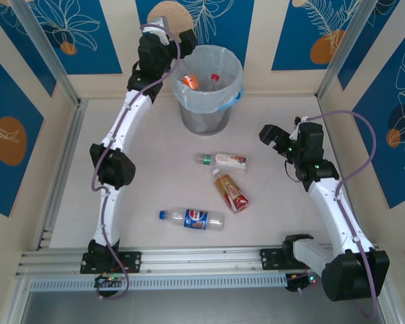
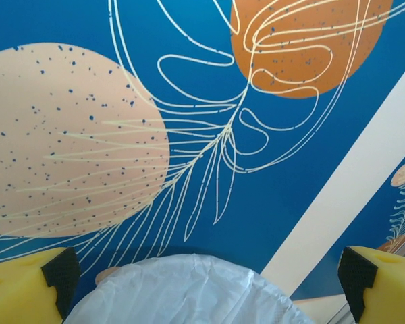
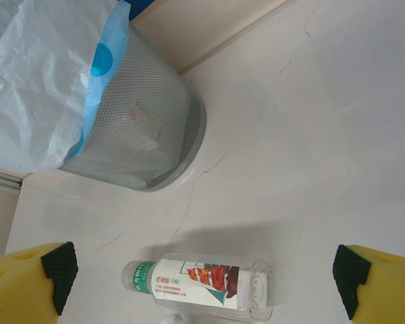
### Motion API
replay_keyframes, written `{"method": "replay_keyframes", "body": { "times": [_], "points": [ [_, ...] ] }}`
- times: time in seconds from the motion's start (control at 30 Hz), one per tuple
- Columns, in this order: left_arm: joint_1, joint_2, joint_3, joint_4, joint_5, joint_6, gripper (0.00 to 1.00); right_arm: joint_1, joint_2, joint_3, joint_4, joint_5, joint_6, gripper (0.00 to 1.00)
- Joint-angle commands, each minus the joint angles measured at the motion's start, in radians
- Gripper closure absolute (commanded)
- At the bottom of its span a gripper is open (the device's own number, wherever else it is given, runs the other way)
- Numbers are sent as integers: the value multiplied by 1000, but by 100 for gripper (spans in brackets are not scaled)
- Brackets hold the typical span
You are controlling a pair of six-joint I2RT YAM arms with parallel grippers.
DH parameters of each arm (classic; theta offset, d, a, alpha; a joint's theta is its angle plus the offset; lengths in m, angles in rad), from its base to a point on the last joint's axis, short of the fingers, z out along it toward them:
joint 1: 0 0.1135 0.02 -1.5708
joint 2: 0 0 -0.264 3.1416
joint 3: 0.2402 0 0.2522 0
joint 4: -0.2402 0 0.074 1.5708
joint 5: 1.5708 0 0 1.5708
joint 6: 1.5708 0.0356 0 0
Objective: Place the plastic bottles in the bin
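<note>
At the bin (image 1: 204, 116) rim, twelve o'clock, the left gripper (image 2: 208, 273) gapes empty; at three the right gripper (image 3: 205, 270), also wide and empty, faces the green-capped bottle (image 3: 202, 285) lying at centre.

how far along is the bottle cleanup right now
Done: at least two bottles lie in the bin. In hand: nothing; the left gripper is open above the bin, the right gripper open near the green-capped bottle. Left: that one, the white-capped bottle and the blue-capped bottle on the table.
</note>
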Motion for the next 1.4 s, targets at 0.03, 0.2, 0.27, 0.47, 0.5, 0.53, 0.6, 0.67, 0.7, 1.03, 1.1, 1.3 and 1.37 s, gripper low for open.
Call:
{"method": "replay_keyframes", "body": {
  "times": [0.03,0.2,0.27,0.47,0.5,0.53,0.6,0.67,0.7,1.03,1.1,1.3,1.37],
  "points": [
    [-7,-43,37,-48,8,40,1,-5,11,10,5,-13,2,0],
    [-14,-68,37,-100,41,56,1,-5,25,8,3,-15,-1,0],
    [-20,-79,36,-131,49,70,1,-5,32,6,4,-16,-7,0],
    [-27,-109,36,-219,65,98,1,-5,70,5,7,-52,-50,0],
    [-28,-114,37,-233,67,99,1,-4,76,6,10,-63,-56,0],
    [-28,-118,36,-244,71,101,0,-3,79,5,14,-73,-63,0],
    [-27,-131,34,-272,83,105,1,2,89,1,27,-93,-95,1],
    [-28,-145,29,-297,97,110,1,15,100,-5,39,-109,-150,1],
    [-28,-155,23,-315,103,113,1,24,108,-6,41,-114,-183,1],
    [-30,-464,-528,-151,108,136,1,155,255,54,-57,-171,-561,1],
    [-30,-534,-647,-107,108,133,1,168,287,67,-74,-204,-641,1],
    [-29,-717,-964,0,70,114,1,170,385,141,-199,-288,-887,2],
    [-28,-771,-1055,27,39,104,1,171,416,164,-235,-283,-954,3]
  ]
}}
